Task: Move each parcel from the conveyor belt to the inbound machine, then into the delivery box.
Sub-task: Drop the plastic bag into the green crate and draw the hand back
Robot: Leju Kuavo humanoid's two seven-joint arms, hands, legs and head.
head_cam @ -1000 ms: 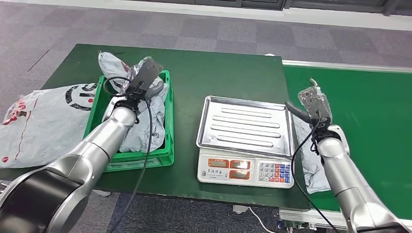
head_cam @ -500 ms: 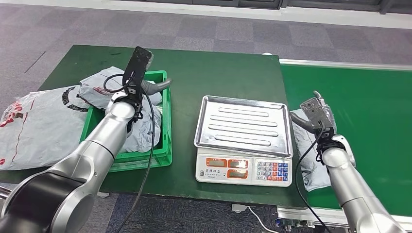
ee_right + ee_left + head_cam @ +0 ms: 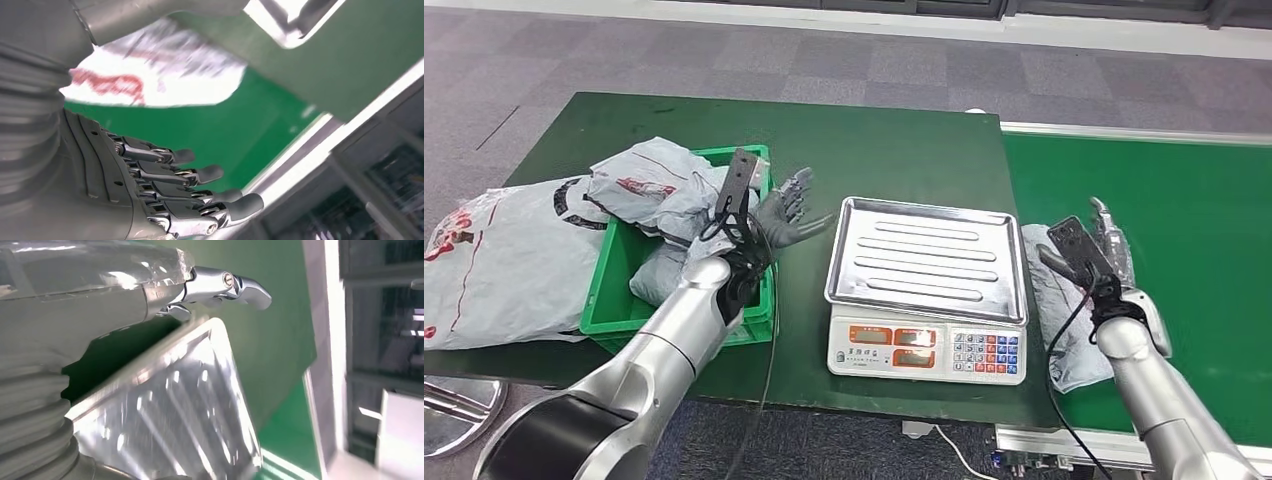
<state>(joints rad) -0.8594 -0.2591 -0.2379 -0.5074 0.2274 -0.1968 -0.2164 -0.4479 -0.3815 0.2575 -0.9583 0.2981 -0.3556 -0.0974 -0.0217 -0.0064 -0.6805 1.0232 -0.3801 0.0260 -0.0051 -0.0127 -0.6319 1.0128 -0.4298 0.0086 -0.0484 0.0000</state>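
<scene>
While the left hand [image 3: 786,212] hangs with fingers spread and empty in the head view, grey parcels [image 3: 669,195] fill the green box [image 3: 614,290] behind its fingers, the scale tray [image 3: 929,255] ahead. Beside the right hand [image 3: 1104,245] lies another parcel [image 3: 1052,300]. From the right wrist, extended, empty fingers [image 3: 165,175] hover near that parcel [image 3: 165,75].
</scene>
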